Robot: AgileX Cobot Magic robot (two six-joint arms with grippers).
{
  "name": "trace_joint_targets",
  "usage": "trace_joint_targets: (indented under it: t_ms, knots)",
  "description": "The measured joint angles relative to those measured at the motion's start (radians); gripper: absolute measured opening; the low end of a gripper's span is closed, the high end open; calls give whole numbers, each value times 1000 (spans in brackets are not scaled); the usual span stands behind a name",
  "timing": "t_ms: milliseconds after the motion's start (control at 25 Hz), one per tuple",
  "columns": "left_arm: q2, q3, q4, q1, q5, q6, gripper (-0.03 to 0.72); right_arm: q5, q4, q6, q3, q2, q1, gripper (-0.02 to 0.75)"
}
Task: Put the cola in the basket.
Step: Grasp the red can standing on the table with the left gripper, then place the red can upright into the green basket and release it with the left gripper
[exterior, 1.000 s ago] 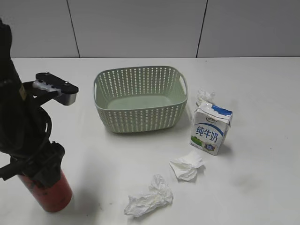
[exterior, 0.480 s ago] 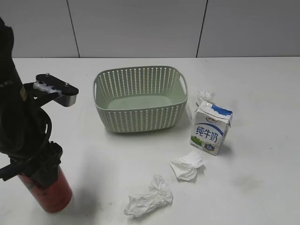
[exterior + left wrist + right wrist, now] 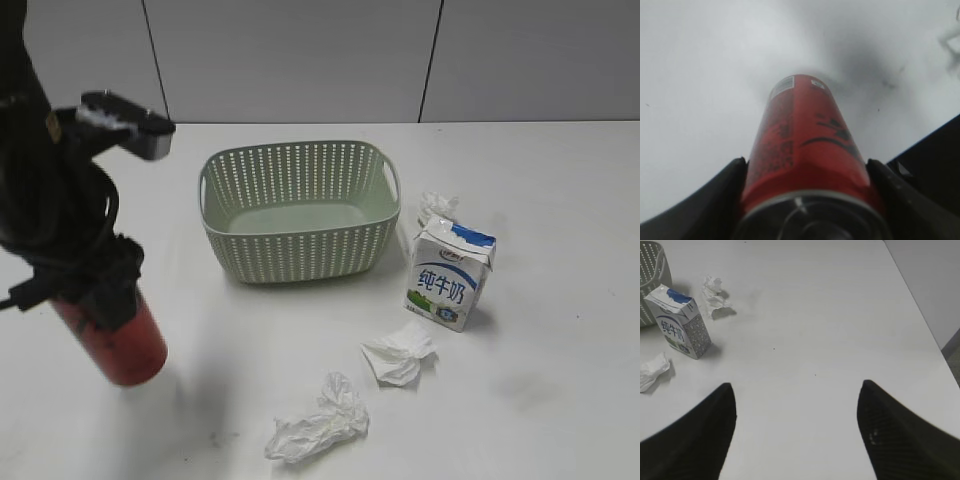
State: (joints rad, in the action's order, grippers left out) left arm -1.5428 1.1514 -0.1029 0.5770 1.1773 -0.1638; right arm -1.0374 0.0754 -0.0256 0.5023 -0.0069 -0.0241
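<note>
Left gripper (image 3: 805, 200) clamped on cola (image 3: 115, 340), tilted, off the counter (image 3: 560, 200), left of basket (image 3: 300, 210); right gripper (image 3: 795, 440) spread apart.

Red cola (image 3: 120, 345) with black markings, slim and tall, tilted with its base toward the lower right, lifted clear of the white table (image 3: 540, 330), upper end hidden by what clamps it; seen lengthwise (image 3: 805, 145) in the left wrist view, silver top nearest. Pale green basket (image 3: 300, 250), rectangular, slotted walls, rounded corners, cut-out handles, upright and empty, well right of the can.
</note>
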Motion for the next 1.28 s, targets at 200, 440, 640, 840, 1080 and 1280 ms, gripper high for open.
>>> trace_joint_targets:
  t_ms: [200, 440, 640, 840, 1080, 1280]
  knots:
    - [-15, 229, 110, 0, 45, 0, 531, 0, 0, 0, 0, 0, 0, 571]
    - [-148, 532, 145, 0, 56, 0, 531, 0, 0, 0, 0, 0, 0, 571]
    - [-325, 759, 65, 0, 62, 0, 531, 0, 0, 0, 0, 0, 0, 571]
    - [-501, 929, -2, 14, 62, -1, 531, 0, 0, 0, 0, 0, 0, 571]
    - [-645, 972, -12, 59, 61, -20, 531, 0, 1, 0, 0, 0, 0, 571]
    - [-723, 974, -21, 90, 60, -28, 531, 0, 1, 0, 0, 0, 0, 571]
